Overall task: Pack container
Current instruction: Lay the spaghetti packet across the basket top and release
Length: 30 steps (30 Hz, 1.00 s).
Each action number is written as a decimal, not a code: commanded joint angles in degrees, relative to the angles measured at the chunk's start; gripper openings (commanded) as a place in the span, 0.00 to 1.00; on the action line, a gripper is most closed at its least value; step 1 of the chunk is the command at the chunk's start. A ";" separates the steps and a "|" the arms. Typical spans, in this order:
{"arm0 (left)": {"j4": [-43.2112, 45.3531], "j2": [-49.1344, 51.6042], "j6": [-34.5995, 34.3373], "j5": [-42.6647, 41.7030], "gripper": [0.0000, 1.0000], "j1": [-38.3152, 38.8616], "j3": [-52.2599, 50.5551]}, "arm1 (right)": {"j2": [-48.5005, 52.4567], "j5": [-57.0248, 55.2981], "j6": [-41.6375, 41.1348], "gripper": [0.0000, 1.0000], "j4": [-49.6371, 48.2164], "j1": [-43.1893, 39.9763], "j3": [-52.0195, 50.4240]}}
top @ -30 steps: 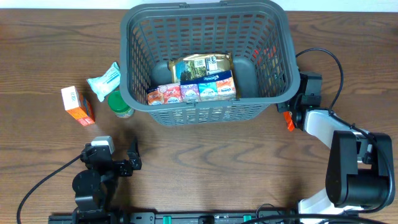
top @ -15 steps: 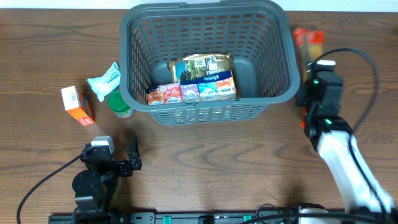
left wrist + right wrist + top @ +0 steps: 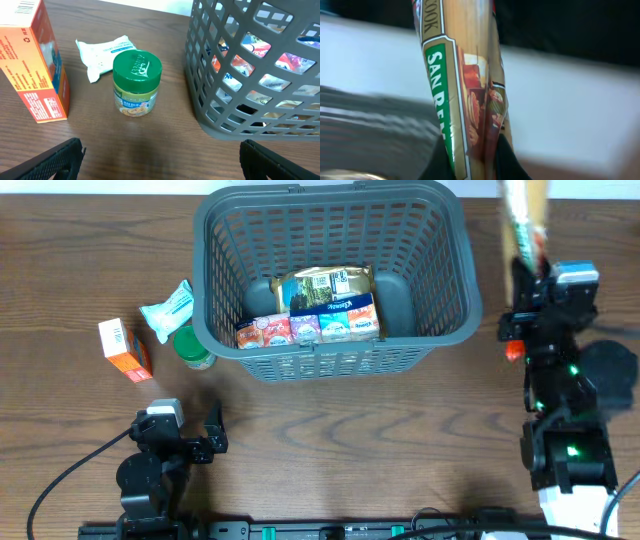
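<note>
Two end effectors here — my right end effector [image 3: 472,167] grips a tall green-labelled packet [image 3: 525,220], upright just right of the container [image 3: 320,362], which sits on the desk's [image 3: 350,430] far side; my left end effector [image 3: 160,165] gapes wide, facing the jar [image 3: 136,82].

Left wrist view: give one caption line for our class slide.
Green-lidded round jar, orange cardboard box and white plastic packet sit beside the dark grey lattice plastic basket.

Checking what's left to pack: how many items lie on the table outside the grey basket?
3, all left of the dark grey slotted plastic basket: orange cardboard box, white soft packet, green-lidded jar nearest it. The right gripper holds a long packet aloft.
</note>
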<state>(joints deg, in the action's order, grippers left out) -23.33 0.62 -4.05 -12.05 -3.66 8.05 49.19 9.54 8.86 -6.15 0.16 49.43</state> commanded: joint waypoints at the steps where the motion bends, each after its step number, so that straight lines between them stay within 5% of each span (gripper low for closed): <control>1: -0.11 -0.35 0.96 -0.37 0.98 -0.28 -1.14 | -1.84 25.99 5.97 0.01 -5.20 2.60 5.35; 6: -0.13 -0.35 0.96 -0.37 0.98 -0.28 -1.14 | 2.25 38.05 8.50 0.01 -11.54 5.81 5.40; 25: -0.11 -0.35 0.96 -0.37 0.99 -0.28 -1.14 | 28.41 38.88 13.92 0.04 -19.10 10.80 8.98; 26: -0.13 -0.35 0.96 -0.37 0.99 -0.28 -1.14 | 28.57 38.69 13.79 0.94 -19.06 10.80 8.98; 30: -0.11 -0.35 0.96 -0.37 0.99 -0.28 -1.14 | 27.65 35.54 10.14 0.99 -21.20 10.80 9.01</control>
<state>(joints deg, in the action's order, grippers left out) -23.31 0.62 -4.05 -12.08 -3.66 8.05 78.63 47.51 21.34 -26.39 10.59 56.36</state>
